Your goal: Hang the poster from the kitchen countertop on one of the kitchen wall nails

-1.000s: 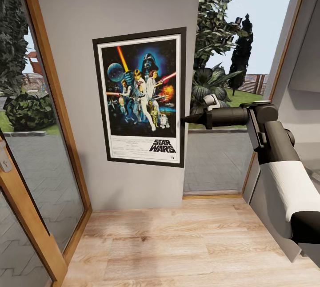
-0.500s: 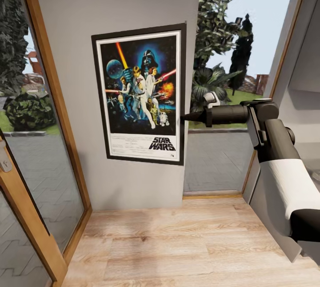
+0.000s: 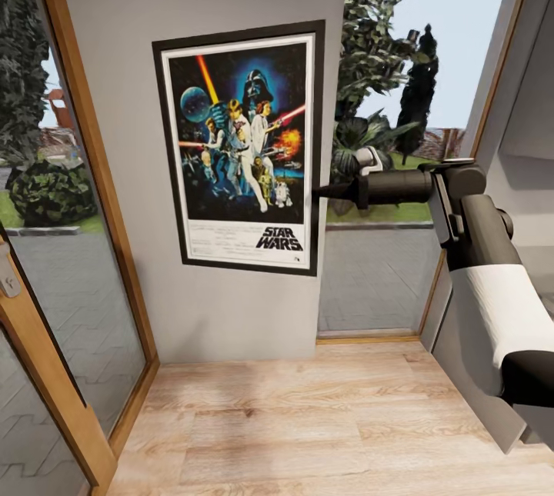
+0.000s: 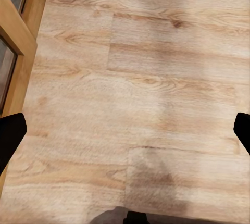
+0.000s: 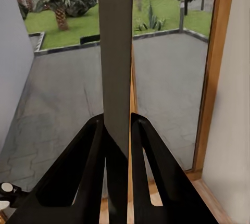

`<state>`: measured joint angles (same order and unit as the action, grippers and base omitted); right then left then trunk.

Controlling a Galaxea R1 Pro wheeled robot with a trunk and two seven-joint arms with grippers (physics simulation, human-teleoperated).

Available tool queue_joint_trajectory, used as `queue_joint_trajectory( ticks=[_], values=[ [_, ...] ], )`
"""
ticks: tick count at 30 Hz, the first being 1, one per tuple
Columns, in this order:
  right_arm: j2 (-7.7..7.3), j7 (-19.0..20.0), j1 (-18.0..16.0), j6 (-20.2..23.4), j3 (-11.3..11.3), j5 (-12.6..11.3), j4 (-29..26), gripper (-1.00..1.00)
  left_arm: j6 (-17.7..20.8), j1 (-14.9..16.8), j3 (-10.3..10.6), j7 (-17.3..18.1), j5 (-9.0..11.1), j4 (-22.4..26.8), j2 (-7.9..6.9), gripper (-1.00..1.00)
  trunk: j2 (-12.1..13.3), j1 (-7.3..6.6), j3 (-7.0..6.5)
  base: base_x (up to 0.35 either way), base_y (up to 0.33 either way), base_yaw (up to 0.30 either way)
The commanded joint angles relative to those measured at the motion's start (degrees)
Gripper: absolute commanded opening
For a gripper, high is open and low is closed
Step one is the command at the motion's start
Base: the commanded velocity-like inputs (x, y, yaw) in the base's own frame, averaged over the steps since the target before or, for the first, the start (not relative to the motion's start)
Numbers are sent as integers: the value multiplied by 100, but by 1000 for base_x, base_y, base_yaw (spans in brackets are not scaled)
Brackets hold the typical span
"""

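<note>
Holding the poster [image 3: 240, 150] by its three-o'clock edge, the right claw [image 3: 322, 191] has it up in front of the wall, not yet touching — pickup done, hooking left; left claw [image 4: 125, 130] spread wide.

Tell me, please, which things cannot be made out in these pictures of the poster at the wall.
- Wall nails: too small to find in the head view, or behind the poster.
- Whether the poster hangs on a nail: its back is hidden by its own face.
- Right gripper pads: in the right wrist view the poster's edge covers the contact.
- Left gripper: fingers cut off by the left wrist view's edges.
</note>
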<state>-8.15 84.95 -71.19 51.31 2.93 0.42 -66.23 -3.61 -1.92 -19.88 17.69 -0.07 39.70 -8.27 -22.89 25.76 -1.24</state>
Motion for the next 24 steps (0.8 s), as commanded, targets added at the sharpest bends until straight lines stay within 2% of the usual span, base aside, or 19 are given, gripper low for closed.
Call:
queue_joint_trajectory(
  ticks=[1,6,14,18,24],
  values=[
    [-3,36,-4,81,6,-13,1,-100,-8,-1,-16,33,-1,2,2,100,-3,2,1,0,0,0],
    [-3,36,-8,87,6,-215,87,-100,-8,-1,-16,33,-1,2,4,100,-3,2,1,0,0,0],
    [-2,48,-72,82,6,-334,355,-100,-8,-1,-16,33,-1,3,1,100,-3,2,1,0,0,0],
    [-2,42,-85,81,11,-551,425,-100,-8,-1,-16,33,-1,3,1,100,-3,2,1,0,0,0],
    [-2,47,-88,74,14,-622,425,-100,-8,-1,-16,33,-1,3,1,100,-3,2,1,0,0,0]
  ],
)
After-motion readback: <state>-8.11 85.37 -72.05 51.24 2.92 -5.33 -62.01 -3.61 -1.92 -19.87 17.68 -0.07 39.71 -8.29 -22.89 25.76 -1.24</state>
